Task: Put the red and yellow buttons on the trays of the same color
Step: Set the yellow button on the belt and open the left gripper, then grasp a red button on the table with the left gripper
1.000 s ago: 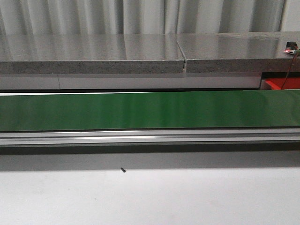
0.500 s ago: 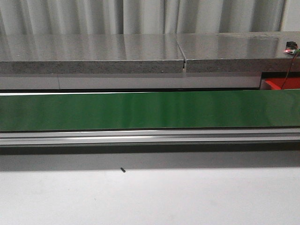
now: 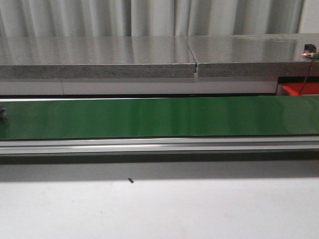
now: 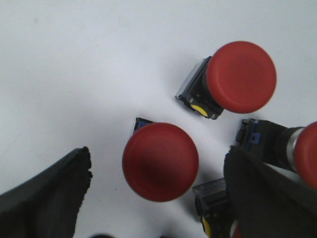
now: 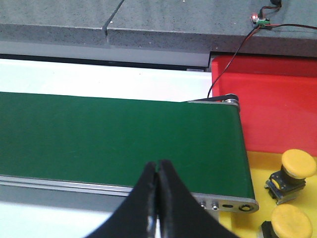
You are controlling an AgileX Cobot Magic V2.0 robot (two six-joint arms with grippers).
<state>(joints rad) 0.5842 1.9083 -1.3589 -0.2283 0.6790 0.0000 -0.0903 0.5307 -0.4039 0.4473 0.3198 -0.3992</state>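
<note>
In the left wrist view, several red mushroom-head buttons lie on a white surface. My left gripper (image 4: 157, 166) is open, its black fingers on either side of one red button (image 4: 160, 161), not touching it. A second red button (image 4: 241, 77) lies on its side further off, and a third (image 4: 307, 153) is cut off by the frame edge. My right gripper (image 5: 157, 164) is shut with nothing in it, above the near rail of the green belt (image 5: 119, 134). Past the belt's end are a red tray (image 5: 267, 109) and a yellow tray (image 5: 260, 171) holding two yellow buttons (image 5: 298, 163) (image 5: 291, 221).
The green conveyor belt (image 3: 159, 117) runs across the front view, with a grey stone ledge (image 3: 99, 55) behind it. A small circuit board with a red light (image 3: 310, 52) sits on the ledge, wired down toward the red tray (image 3: 299, 88). A small dark object (image 3: 2, 112) shows at the belt's left end.
A small dark object has appeared at the far left edge of the green belt in the front view. Nothing else differs.
</note>
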